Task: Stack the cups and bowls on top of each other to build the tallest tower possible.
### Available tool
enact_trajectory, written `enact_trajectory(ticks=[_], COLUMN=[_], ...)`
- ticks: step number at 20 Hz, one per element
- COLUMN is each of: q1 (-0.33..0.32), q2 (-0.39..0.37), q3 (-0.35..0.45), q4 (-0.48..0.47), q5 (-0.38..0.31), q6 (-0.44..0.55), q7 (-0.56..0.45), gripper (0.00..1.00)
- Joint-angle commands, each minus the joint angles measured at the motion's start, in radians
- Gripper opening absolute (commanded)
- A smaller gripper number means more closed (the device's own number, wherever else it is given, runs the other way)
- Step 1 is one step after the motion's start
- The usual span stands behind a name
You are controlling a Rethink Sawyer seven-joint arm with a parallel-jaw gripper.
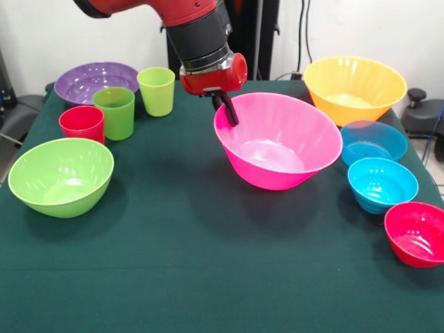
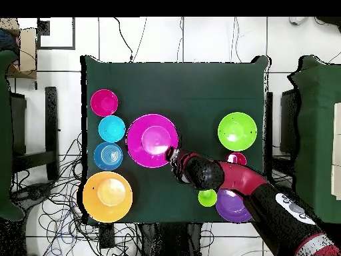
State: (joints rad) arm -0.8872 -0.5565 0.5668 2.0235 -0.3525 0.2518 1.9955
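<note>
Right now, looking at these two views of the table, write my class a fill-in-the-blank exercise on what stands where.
1. The gripper grips the rim of the large ____ bowl.
2. The red cup stands just in front of the shallow ____ bowl.
3. In the row of three small bowls, the turquoise bowl sits between the red bowl and the ____ one.
4. The orange bowl stands on the ____ tablecloth.

Missing words: pink; purple; blue; green

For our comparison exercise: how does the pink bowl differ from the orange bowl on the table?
The pink bowl sits tilted with the claw at its rim; the orange bowl stands level and untouched. The pink one lies near the table's middle, the orange one at a corner. Both are large, glossy and round.
</note>
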Motion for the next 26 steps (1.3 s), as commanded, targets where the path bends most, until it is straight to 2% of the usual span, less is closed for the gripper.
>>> enact_trajectory(ticks=[1, 13, 18, 26], q1=[-0.011, -0.028, -0.031, -0.039], q2=[0.014, -0.009, -0.001, -0.025], q3=[0.054, 0.059, 0.057, 0.056], q4=[0.002, -0.02, -0.024, -0.051], q5=[-0.091, -0.13, -0.16, -0.181], q6=[0.048, 0.069, 0.039, 0.083], q7=[-0.086, -0.102, -0.097, -0.112], gripper=[0.0, 0.0, 0.0, 0.0])
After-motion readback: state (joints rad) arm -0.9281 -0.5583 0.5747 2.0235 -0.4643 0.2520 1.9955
